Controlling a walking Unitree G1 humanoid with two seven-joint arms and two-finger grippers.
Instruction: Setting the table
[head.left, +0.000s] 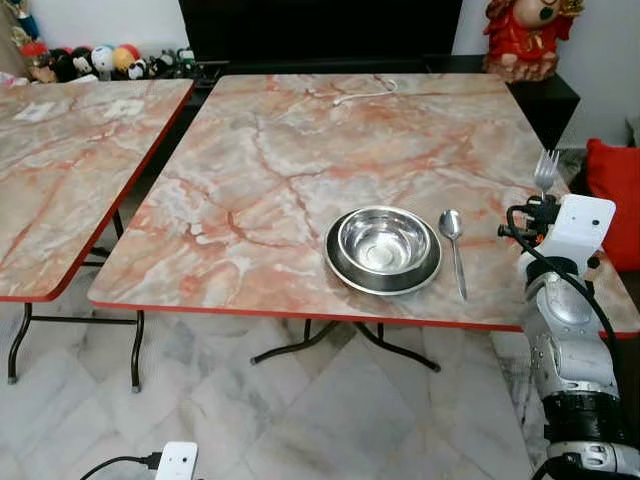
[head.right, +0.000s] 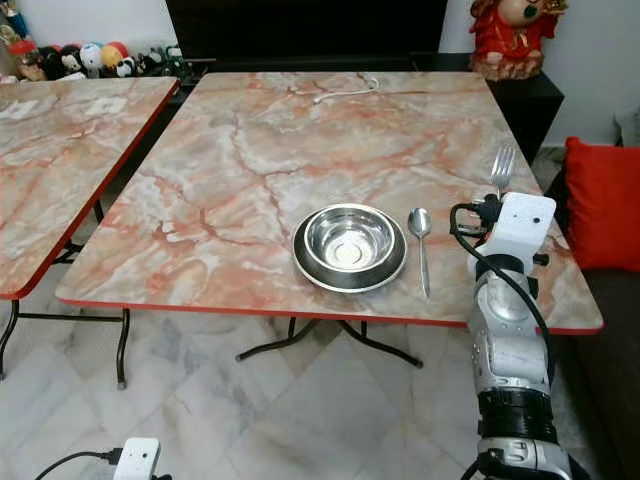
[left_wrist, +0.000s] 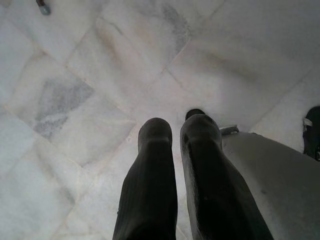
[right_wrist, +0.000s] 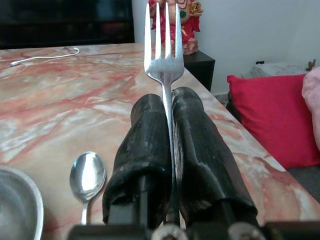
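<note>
**A:** Which step is this?

**B:** The fork — by the look of it. The right gripper (right_wrist: 167, 130) has its two black fingers pressed tight on the handle of a fork (right_wrist: 163, 55), tines pointing up, held over the right part of the marble-patterned table (head.left: 300, 170). A steel bowl (head.left: 383, 240) sits in a dark plate (head.left: 339, 270) near the front edge, with a spoon (head.left: 455, 245) lying just beside the plate on its right.

**A:** And next?

**B:** Likely lowering the fork flat onto bare tabletop near the setting — clear of the spoon and not too close to the edge.

**A:** The other arm?

**B:** The left gripper (left_wrist: 175, 135) hangs over pale floor tiles, fingers nearly together, holding nothing.

**A:** The room?

**B:** A second matching table (head.left: 70, 170) to the left, a white cable (head.left: 365, 93) at the far end, a red figurine (head.left: 525, 35) and a red cushion (head.left: 615, 195) to the right.
</note>
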